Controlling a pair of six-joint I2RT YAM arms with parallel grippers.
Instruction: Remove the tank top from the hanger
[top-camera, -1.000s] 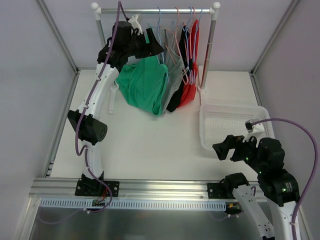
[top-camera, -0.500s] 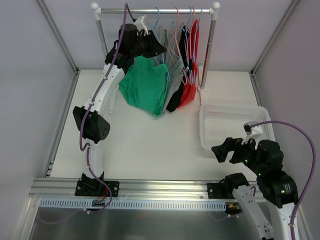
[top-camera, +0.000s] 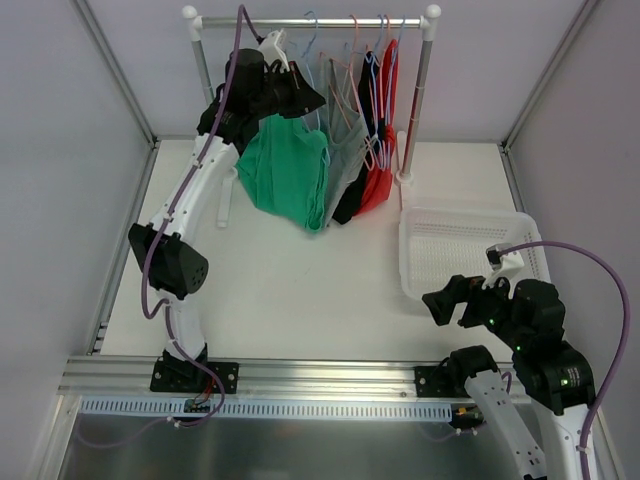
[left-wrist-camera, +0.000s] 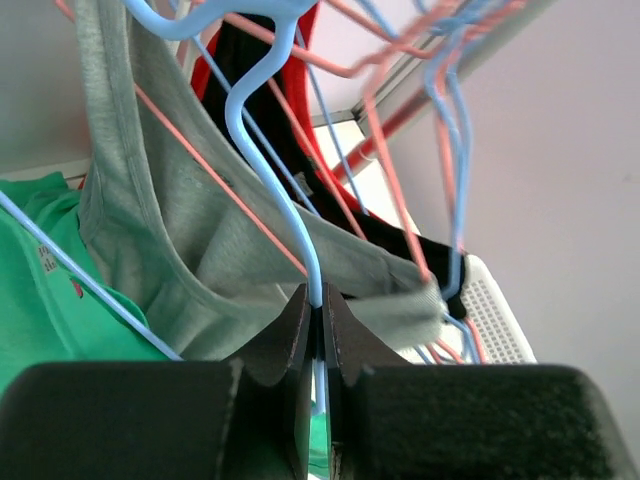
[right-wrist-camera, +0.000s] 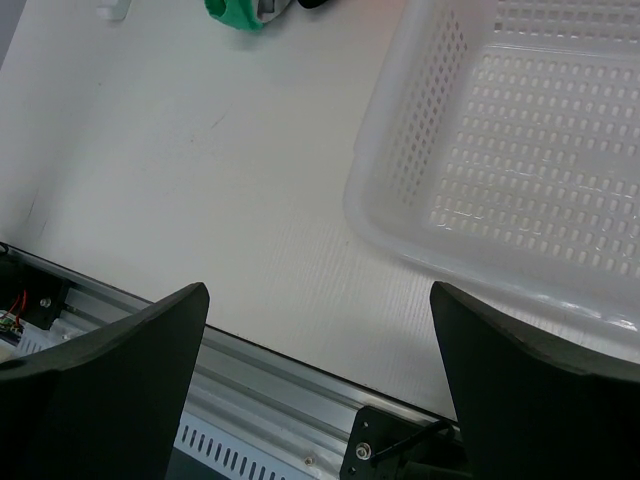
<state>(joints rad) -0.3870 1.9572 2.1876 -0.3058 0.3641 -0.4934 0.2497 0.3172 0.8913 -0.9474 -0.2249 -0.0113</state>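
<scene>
My left gripper (left-wrist-camera: 320, 305): jaws pinched shut on the light blue hanger (left-wrist-camera: 262, 130) wire. The green tank top (top-camera: 290, 170) hangs just below them, to their left. Step in hand: securing the hanger. Next, I judge: unhook it from the rail (top-camera: 310, 20). My right gripper (right-wrist-camera: 320, 310): jaws wide, holding nothing, with the white basket (right-wrist-camera: 520, 150) ahead and to the right.

left arm (top-camera: 196, 186): elbow swung left | green tank top (top-camera: 288, 172): drawn narrower, away from gray top (top-camera: 347, 150)

Soft green cloth tank top (top-camera: 288, 170), perforated glossy plastic basket (top-camera: 466, 250), metal rail (top-camera: 310, 20)
</scene>
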